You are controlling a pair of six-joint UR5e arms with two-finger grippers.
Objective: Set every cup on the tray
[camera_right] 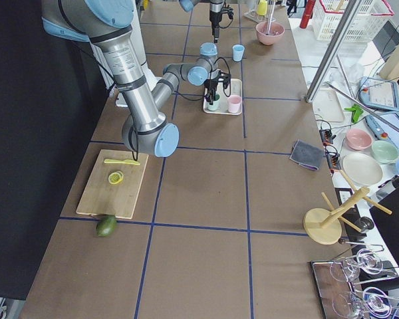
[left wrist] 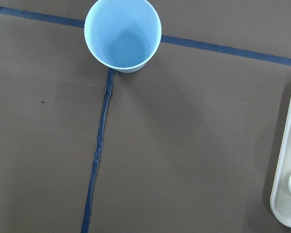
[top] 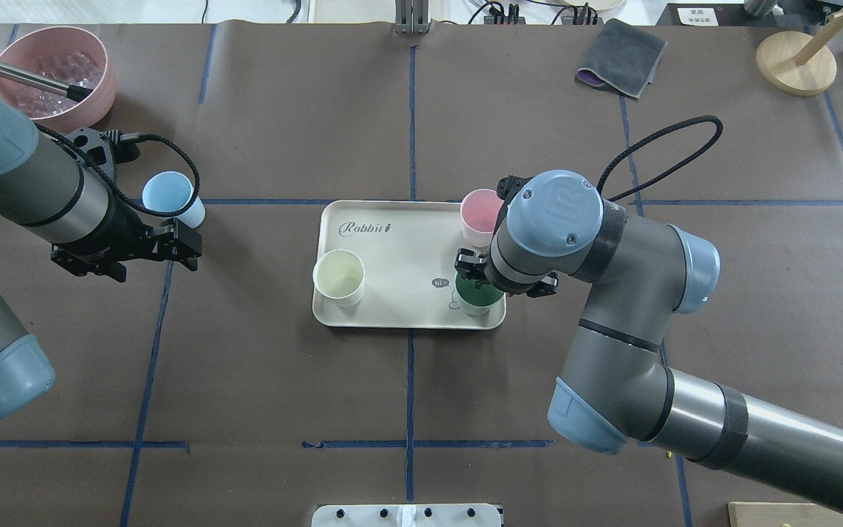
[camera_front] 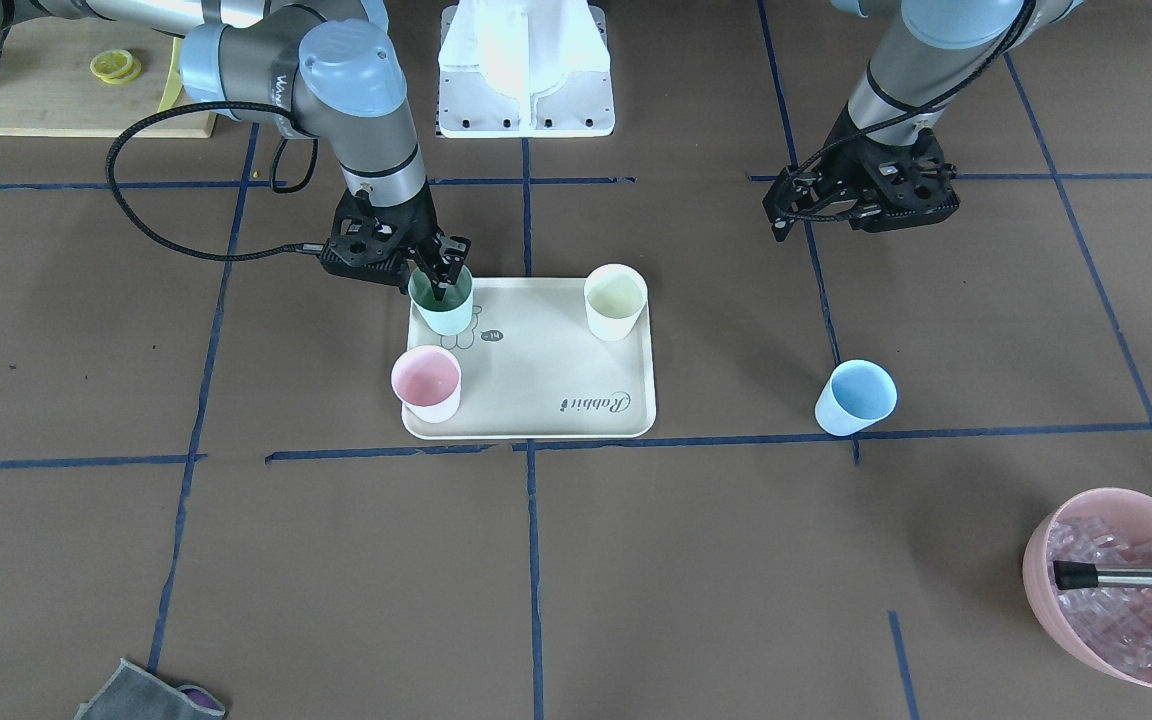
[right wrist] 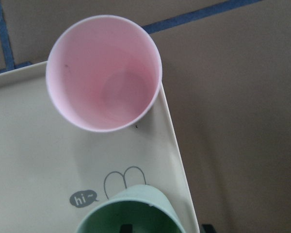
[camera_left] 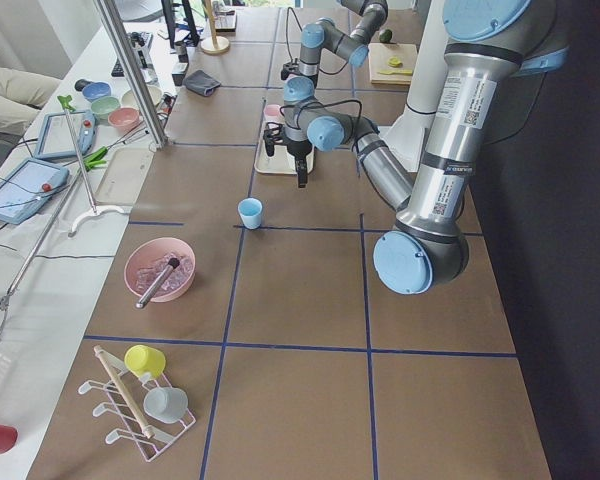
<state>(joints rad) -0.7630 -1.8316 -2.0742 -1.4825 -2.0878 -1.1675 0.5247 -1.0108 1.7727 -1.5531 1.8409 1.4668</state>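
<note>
The cream-beige tray (camera_front: pixel 546 370) lies mid-table. On it stand the pink cup (camera_front: pixel 426 383), the cream-white cup (camera_front: pixel 615 300) and the mint green cup (camera_front: pixel 444 310). My right gripper (camera_front: pixel 443 272) is over the green cup, open. In the right wrist view one fingertip is inside the green cup (right wrist: pixel 131 213) and one is outside its rim. The light blue cup (camera_front: pixel 856 397) stands on the table off the tray, towards my left arm. My left gripper (camera_front: pixel 776 218) is open and empty, above the table a short way from the blue cup (left wrist: pixel 122 34).
A pink bowl (camera_front: pixel 1126 585) of clear cubes with a metal utensil stands at the far left corner. A wooden cutting board (camera_front: pixel 86 90) with lemon slices lies near my right side. A grey cloth (top: pixel 623 57) and a wooden stand (top: pixel 795 62) are far right.
</note>
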